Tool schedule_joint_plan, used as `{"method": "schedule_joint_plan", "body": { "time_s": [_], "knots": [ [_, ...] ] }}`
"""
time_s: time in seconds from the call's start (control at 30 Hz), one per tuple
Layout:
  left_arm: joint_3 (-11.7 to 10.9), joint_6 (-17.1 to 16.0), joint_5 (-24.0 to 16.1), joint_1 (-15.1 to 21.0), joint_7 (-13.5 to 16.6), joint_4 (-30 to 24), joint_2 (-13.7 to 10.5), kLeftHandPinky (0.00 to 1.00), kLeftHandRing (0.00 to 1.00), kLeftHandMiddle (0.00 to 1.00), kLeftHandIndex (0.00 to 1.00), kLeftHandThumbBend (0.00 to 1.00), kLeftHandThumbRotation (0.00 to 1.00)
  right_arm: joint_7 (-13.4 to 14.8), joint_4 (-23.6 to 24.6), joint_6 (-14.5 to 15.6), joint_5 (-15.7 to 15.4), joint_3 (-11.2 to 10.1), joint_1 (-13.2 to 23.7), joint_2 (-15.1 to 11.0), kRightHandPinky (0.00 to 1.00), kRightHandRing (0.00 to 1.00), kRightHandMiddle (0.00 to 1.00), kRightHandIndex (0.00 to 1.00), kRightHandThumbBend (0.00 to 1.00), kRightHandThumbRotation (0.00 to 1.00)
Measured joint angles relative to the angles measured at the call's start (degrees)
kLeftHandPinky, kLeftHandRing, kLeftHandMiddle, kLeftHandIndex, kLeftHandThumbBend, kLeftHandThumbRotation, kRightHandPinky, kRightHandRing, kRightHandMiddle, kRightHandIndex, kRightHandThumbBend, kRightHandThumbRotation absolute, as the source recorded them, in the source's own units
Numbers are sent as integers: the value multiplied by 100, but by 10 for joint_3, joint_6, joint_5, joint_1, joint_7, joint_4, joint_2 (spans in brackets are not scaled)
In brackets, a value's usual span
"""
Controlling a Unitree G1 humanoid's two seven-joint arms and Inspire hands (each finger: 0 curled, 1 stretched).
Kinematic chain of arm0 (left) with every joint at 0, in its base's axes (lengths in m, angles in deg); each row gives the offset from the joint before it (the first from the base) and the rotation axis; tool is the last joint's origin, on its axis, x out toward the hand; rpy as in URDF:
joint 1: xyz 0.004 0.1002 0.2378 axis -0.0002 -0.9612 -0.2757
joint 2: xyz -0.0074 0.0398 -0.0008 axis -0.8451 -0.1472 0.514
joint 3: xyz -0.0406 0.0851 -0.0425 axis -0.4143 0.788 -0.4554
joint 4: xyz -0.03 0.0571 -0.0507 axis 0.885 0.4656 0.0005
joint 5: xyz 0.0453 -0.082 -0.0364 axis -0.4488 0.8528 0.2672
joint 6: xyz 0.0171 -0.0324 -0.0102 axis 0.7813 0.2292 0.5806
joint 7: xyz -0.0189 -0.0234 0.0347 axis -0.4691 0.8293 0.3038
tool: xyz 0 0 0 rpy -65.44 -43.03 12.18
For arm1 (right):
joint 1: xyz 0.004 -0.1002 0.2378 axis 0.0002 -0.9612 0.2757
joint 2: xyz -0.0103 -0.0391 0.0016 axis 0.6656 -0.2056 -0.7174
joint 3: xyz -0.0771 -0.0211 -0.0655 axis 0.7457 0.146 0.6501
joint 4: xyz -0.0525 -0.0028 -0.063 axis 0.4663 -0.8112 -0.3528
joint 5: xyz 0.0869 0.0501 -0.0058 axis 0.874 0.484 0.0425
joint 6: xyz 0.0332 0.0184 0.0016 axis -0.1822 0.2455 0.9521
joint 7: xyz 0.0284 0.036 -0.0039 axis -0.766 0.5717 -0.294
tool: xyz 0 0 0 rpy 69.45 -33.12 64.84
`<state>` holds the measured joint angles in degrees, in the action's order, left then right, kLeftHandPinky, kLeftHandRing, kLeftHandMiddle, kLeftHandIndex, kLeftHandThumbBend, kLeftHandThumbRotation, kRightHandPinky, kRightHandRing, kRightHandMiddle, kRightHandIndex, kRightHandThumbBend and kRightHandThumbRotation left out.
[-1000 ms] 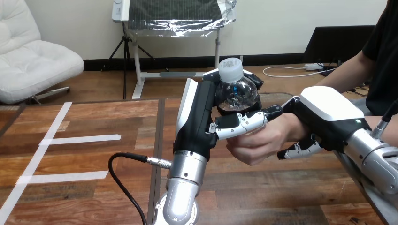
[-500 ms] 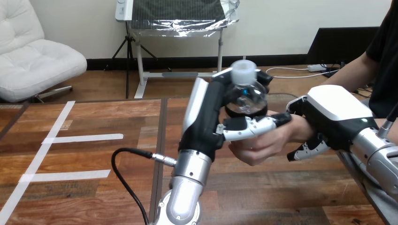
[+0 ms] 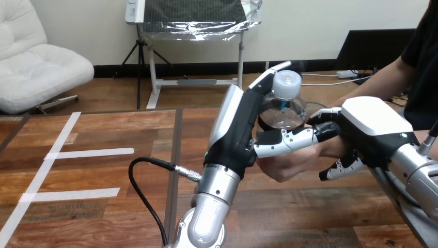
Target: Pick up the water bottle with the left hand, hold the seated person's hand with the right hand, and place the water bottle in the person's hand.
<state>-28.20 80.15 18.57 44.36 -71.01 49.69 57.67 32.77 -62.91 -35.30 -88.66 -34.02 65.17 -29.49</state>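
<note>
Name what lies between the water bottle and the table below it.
Head view: under the water bottle, the thumb of the left hand, then the person's hand, above the table.

Robot test lab at a wooden table.
Strips of white tape (image 3: 88, 153) mark lines across the left part of the table (image 3: 103, 206), running from its near-left corner toward the far edge. The robot's silver left arm (image 3: 206, 227) and right arm (image 3: 421, 178) reach in over the near edge. A person (image 3: 382, 77) sits at the right edge, as at a marked trial bench.
</note>
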Motion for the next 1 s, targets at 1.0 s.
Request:
{"method": "schedule_joint_plan", "body": {
  "time_s": [1.0],
  "knots": [
    [9, 7, -6, 4, 6, 0, -1, 100, 100, 100, 100, 100, 77, -8, 3, 2, -3, 0, -8, -4, 80, 91, 93, 88, 90, 0]
  ]
}}
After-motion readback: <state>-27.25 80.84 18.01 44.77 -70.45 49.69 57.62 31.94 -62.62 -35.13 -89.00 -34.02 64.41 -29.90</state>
